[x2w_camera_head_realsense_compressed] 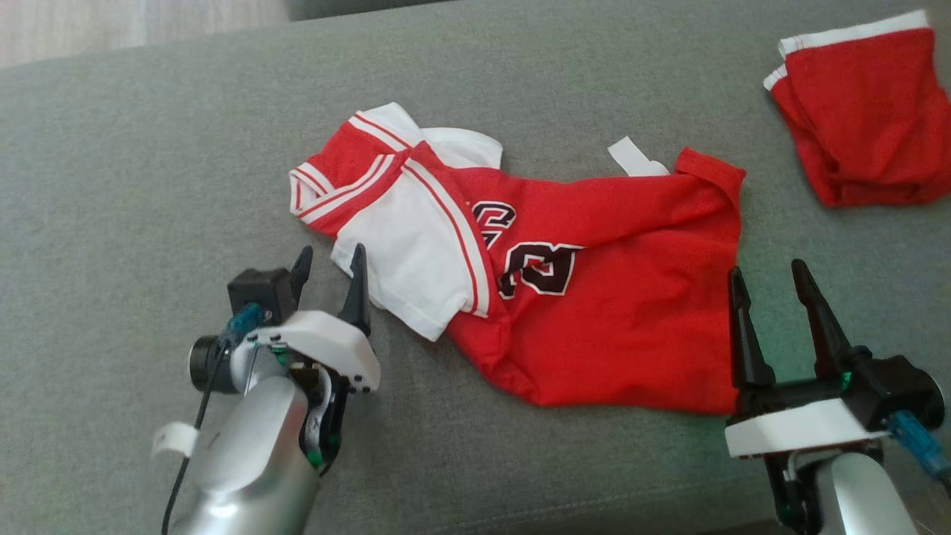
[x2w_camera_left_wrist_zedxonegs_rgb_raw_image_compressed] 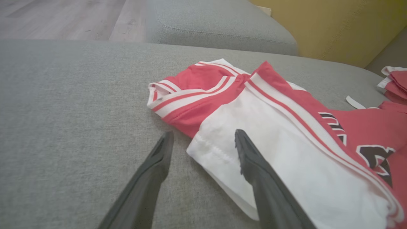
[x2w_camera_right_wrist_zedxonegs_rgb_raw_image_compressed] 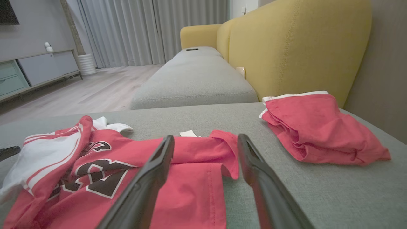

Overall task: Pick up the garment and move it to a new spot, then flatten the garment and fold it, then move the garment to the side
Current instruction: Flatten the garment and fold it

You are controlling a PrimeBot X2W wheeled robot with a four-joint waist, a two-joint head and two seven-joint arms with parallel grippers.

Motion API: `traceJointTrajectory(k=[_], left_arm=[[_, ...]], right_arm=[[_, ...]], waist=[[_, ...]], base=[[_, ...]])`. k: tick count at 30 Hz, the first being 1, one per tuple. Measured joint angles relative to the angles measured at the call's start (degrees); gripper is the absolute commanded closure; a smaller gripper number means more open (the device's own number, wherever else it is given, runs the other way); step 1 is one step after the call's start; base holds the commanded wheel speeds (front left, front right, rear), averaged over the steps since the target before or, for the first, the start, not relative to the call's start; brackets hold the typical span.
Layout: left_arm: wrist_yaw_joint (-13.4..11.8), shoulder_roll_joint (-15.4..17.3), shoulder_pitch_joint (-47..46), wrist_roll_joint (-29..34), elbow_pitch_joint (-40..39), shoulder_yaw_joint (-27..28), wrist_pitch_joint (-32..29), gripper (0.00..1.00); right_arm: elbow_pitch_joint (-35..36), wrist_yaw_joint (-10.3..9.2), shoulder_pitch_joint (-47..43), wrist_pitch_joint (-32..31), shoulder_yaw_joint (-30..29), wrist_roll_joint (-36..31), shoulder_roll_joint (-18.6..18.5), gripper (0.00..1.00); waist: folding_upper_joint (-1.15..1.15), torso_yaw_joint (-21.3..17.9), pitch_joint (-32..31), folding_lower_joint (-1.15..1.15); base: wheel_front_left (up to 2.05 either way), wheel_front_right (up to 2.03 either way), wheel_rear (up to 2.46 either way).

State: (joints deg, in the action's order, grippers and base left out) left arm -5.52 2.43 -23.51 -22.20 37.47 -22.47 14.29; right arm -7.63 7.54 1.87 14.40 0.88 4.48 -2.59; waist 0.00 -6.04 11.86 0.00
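The garment [x2w_camera_head_realsense_compressed: 594,312] is a red jersey with white sleeves, striped trim and dark lettering, lying crumpled on the grey sofa seat [x2w_camera_head_realsense_compressed: 148,171]. My left gripper [x2w_camera_head_realsense_compressed: 330,264] stands open at the white sleeve's corner, one finger over the sleeve [x2w_camera_left_wrist_zedxonegs_rgb_raw_image_compressed: 222,149] and the other over bare cushion. At the jersey's right hem, my right gripper [x2w_camera_head_realsense_compressed: 769,275] is open and holds nothing; in the right wrist view its fingers straddle the hem edge [x2w_camera_right_wrist_zedxonegs_rgb_raw_image_compressed: 222,165] of the garment [x2w_camera_right_wrist_zedxonegs_rgb_raw_image_compressed: 178,190].
A second red garment with white trim [x2w_camera_head_realsense_compressed: 862,111] lies bunched at the seat's far right, also visible as red cloth [x2w_camera_right_wrist_zedxonegs_rgb_raw_image_compressed: 314,127]. A yellow backrest [x2w_camera_right_wrist_zedxonegs_rgb_raw_image_compressed: 286,47] rises behind the seat. Wooden floor [x2w_camera_left_wrist_zedxonegs_rgb_raw_image_compressed: 63,19] lies beyond the seat's far edge.
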Motion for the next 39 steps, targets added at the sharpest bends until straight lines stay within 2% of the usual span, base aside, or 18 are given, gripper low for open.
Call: traceJointTrajectory(k=[8,18,19,20,21,29,33,39], left_arm=[[0.0,-0.1,-2.7,-0.8,5.1,-1.0,0.0,0.00],[-0.1,-0.1,-4.0,-1.3,7.1,-1.5,0.0,0.00],[0.0,-0.1,-4.0,-1.3,7.1,-1.6,0.0,0.34],[0.0,-0.1,-4.0,-1.4,7.2,-1.9,0.0,0.64],[0.1,-0.1,-4.0,-1.5,7.2,-2.2,0.0,1.00],[1.0,-0.2,-3.8,-2.2,6.5,-2.9,0.0,1.00],[1.0,-0.3,-3.5,-2.0,2.0,-1.8,0.0,1.00],[0.7,-0.4,0.4,1.2,-6.0,3.3,0.0,1.00]], right_arm=[[-0.3,0.00,1.0,0.0,0.2,0.2,0.0,0.00],[-0.8,0.00,1.4,0.0,0.2,0.1,0.0,0.00],[-1.0,0.00,1.4,0.0,0.2,0.1,0.0,0.00],[-1.1,0.00,1.4,0.0,0.2,0.1,0.0,0.00],[-1.2,0.00,1.4,0.0,0.2,0.1,0.0,0.00],[-2.3,0.00,1.4,0.0,0.0,0.1,0.0,0.00],[-2.4,0.00,1.4,0.0,-0.2,0.1,0.0,0.00],[-2.4,0.00,0.9,0.1,-1.0,0.1,0.0,0.00]], waist=[[0.00,-1.0,1.3,0.00],[0.00,-1.1,1.4,0.00],[0.00,-1.1,1.4,0.00],[0.00,-1.0,1.3,0.00],[0.00,-1.0,1.2,0.00],[0.00,-0.3,0.0,0.00],[0.00,0.6,-1.0,0.00],[0.00,3.4,-2.8,0.00]], base=[[0.00,0.00,0.00],[0.00,0.00,0.00],[0.00,0.00,0.00],[0.00,0.00,0.00],[0.00,0.00,0.00],[0.00,0.00,0.00],[0.00,0.00,0.00],[0.00,0.00,0.00]])
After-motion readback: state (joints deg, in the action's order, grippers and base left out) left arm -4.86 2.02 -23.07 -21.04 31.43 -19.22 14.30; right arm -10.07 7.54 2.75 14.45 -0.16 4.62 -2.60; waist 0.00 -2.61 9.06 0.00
